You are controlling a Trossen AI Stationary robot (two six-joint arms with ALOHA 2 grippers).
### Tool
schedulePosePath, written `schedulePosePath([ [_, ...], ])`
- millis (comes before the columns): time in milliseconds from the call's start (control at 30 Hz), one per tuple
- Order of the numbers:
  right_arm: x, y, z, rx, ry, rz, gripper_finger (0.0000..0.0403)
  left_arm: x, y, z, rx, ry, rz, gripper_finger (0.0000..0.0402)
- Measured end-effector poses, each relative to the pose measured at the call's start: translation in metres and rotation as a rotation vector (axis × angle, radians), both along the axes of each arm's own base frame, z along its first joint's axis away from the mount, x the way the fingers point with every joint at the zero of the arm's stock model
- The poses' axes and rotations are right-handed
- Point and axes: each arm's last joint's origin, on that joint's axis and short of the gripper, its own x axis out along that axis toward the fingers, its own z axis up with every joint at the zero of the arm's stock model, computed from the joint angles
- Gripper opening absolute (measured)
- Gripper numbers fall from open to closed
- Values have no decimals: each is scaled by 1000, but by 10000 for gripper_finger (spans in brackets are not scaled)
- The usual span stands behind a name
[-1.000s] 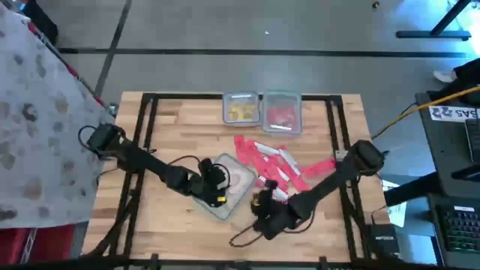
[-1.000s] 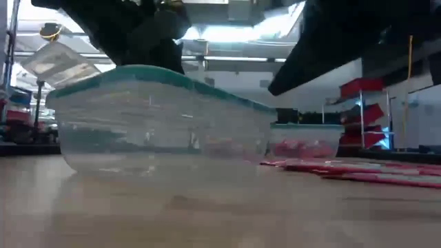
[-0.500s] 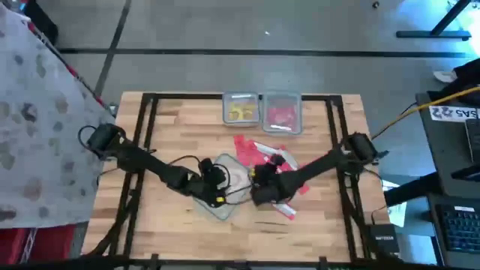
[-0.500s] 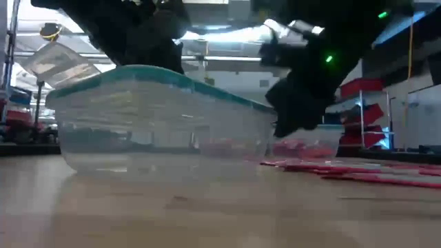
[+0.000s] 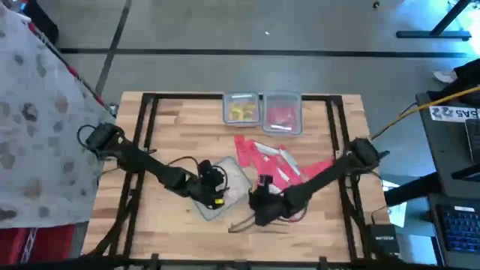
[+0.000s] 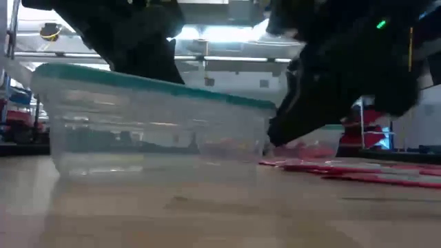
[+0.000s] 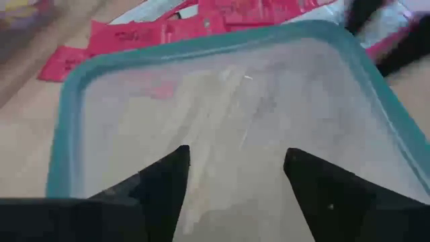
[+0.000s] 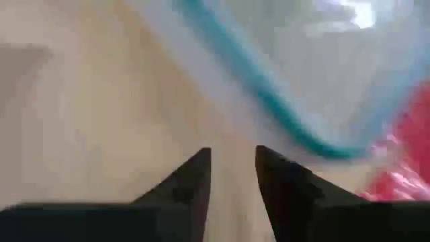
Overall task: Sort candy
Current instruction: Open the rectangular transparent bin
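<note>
Centrally, an empty clear tub with a teal rim is flanked by both grippers on the wooden table.

The left gripper is held over the tub's middle with its jaws spread apart. The right gripper is lowered at the tub's 3 o'clock side, fingers slightly parted, nothing seen between them. Red candy packets are scattered at the tub's 2 o'clock; at 12 o'clock, two small tubs are filled with yellow and red pieces.
</note>
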Motion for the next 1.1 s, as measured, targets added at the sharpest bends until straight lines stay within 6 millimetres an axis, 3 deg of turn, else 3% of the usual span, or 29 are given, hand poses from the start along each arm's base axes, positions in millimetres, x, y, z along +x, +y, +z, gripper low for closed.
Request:
schedulePosePath([
  [133,-13,12,-10,57,-34,12,105,2,0,0,-3,-29,-6,238],
  [233,-21,8,-26,132,-121,-22,105,5,-1,1,-2,-49,-19,238],
  [400,-40,-15,-50,260,-349,-74,105,5,-1,0,-2,-45,-20,238],
  [567,-55,-43,-56,386,-517,-109,105,8,-1,-4,5,-48,-20,238],
  [733,-49,-54,-55,431,-520,-76,105,14,-3,-10,15,-73,-43,238],
  [1100,-34,-49,-59,370,-575,-55,105,19,0,-18,17,-81,-38,238],
])
